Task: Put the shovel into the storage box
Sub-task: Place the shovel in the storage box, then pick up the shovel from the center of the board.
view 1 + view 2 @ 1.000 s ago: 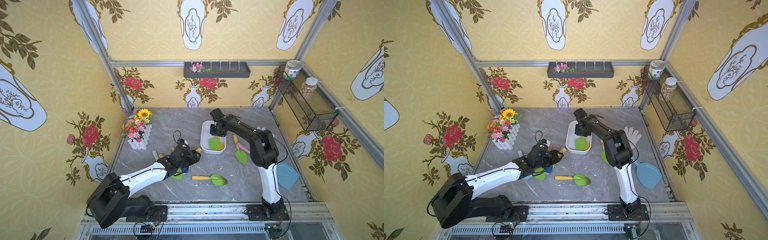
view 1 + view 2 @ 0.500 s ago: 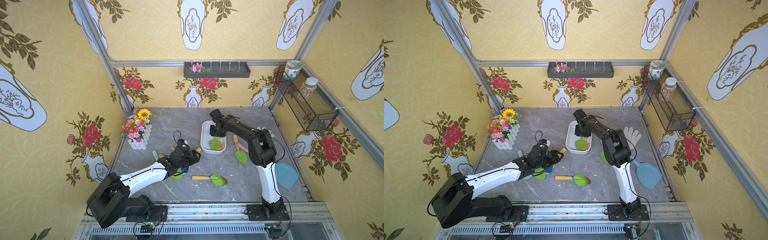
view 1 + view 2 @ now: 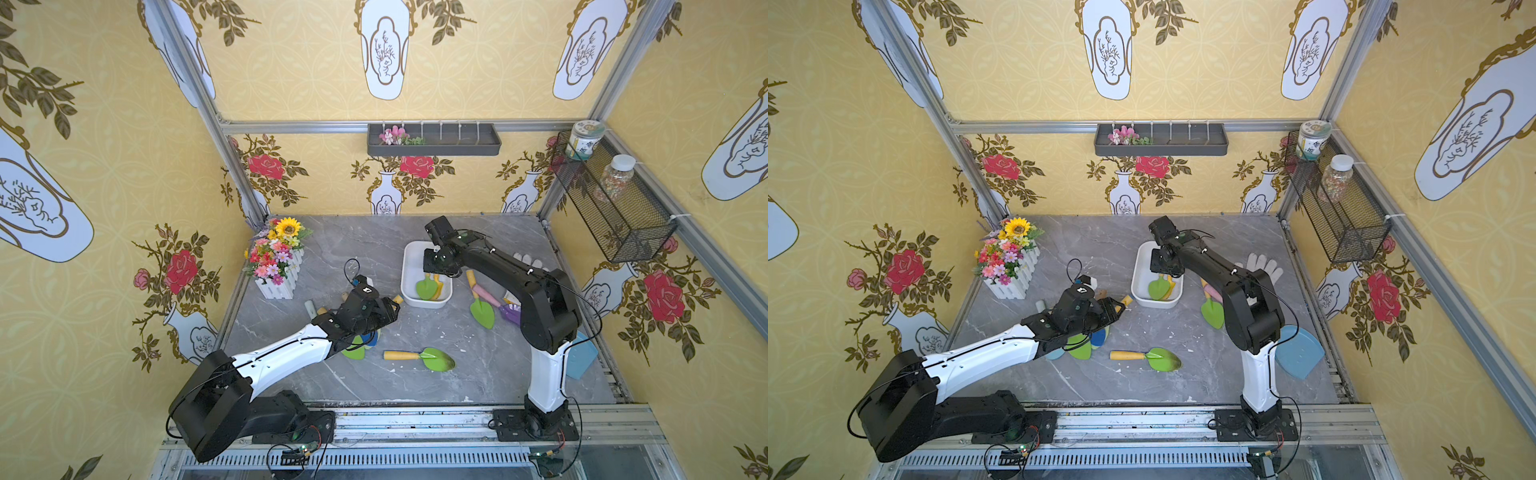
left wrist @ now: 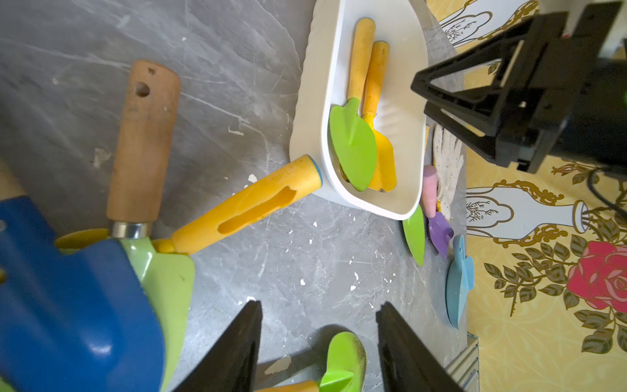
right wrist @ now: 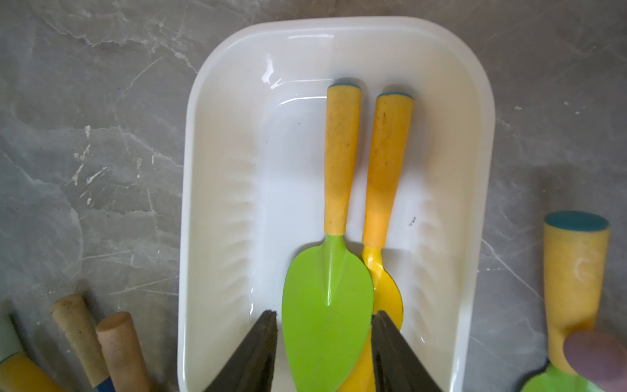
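Green shovel (image 5: pixel 327 298) in storage box (image 5: pixel 203 152) beside yellow shovel (image 5: pixel 386 163); right claw (image 5: pixel 324 314), left claw (image 4: pixel 319 305) parted.

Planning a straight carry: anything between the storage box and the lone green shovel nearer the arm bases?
Only bare, white-flecked tabletop between the storage box and that green shovel; both top views show it.
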Action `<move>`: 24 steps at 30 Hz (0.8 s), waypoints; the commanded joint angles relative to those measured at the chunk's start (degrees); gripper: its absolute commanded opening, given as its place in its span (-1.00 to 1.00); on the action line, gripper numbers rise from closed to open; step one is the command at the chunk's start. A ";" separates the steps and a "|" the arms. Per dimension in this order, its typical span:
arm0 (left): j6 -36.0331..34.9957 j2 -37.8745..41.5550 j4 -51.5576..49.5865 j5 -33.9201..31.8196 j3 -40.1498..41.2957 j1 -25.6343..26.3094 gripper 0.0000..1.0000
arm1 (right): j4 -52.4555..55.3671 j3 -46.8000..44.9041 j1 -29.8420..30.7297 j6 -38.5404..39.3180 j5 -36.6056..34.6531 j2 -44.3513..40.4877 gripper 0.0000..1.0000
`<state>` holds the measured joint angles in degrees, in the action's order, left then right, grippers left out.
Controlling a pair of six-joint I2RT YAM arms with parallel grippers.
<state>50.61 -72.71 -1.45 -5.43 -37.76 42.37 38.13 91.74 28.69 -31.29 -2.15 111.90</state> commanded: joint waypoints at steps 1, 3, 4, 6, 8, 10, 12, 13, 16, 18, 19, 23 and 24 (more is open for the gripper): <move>0.34 0.78 -3.04 -2.45 -0.26 -0.17 0.15 | -1.71 -3.33 0.82 -0.14 0.91 -3.43 -0.02; 0.86 1.52 -4.20 -3.28 -0.26 -0.35 0.15 | -2.08 -5.57 1.27 -0.21 1.96 -5.94 0.04; 1.21 1.77 -4.71 -3.73 -0.23 -0.48 0.15 | -2.26 -6.42 1.52 -0.24 2.17 -7.13 0.06; 2.05 2.25 -6.51 -5.14 -0.46 -0.77 0.15 | -2.77 -9.02 2.35 -0.39 2.66 -10.06 0.09; 2.93 2.57 -8.27 -6.35 -0.75 -1.16 0.15 | -3.26 -11.65 3.47 -0.35 2.90 -12.94 0.11; 3.60 2.87 -9.72 -6.96 -0.83 -2.01 0.15 | -4.06 -14.22 4.54 -0.51 3.82 -15.68 0.11; 4.35 3.09 -10.61 -6.83 -0.53 -3.31 0.15 | -4.91 -17.25 5.56 -0.94 4.85 -18.41 0.11; 4.60 3.27 -10.83 -6.73 -0.45 -3.94 0.14 | -5.29 -18.53 6.07 -1.17 5.11 -19.56 0.11; 5.11 3.24 -11.37 -7.03 -0.14 -5.63 0.12 | -6.00 -21.97 8.07 -1.51 5.23 -22.96 0.11; 5.15 2.54 -11.88 -6.91 -0.45 -7.01 0.12 | -6.25 -23.81 9.64 -2.13 5.07 -24.83 0.11; 5.11 2.11 -12.18 -6.91 -0.68 -7.61 0.12 | -6.58 -24.67 10.40 -2.28 5.14 -25.56 0.11; 4.94 0.13 -13.11 -6.70 -1.91 -9.91 0.18 | -6.96 -27.35 13.33 -2.61 3.82 -28.27 0.11; 4.92 -0.30 -13.36 -6.91 -2.16 -10.38 0.19 | -7.09 -28.12 13.90 -3.03 3.53 -28.88 0.11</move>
<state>55.51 -72.14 -13.74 -11.84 -39.27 32.84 32.67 64.79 41.63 -33.04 2.74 84.27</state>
